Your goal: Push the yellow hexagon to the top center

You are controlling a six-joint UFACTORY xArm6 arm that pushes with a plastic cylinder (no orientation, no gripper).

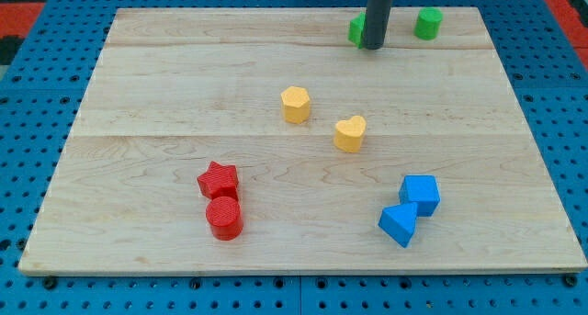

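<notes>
1. My tip (373, 47) is at the bottom of a straight dark rod. It sits on the wooden board (165, 95) near the view's top edge, a bit right of the middle.
2. The rod is one plain stick. It has no parts that spread or pinch, and it holds nothing.
3. A green block (356, 29) is right against the rod on its left side. The rod hides part of it, so I cannot tell its shape.
4. A green cylinder (427, 23) stands near the top edge, to the right of my tip and apart from it.
5. The yellow hexagon (295, 105) sits near the middle of the board, below my tip and to its left. It is well away from every edge.
6. Bare wood lies between the yellow hexagon and the top edge.
7. A yellow heart (350, 133) is near the hexagon, lower and to the right. They do not touch.
8. A red star (218, 180) and a red cylinder (224, 218) touch each other at the lower left.
9. A blue cube (420, 195) and a blue triangle block (398, 225) touch each other at the lower right, close to the bottom edge.
</notes>
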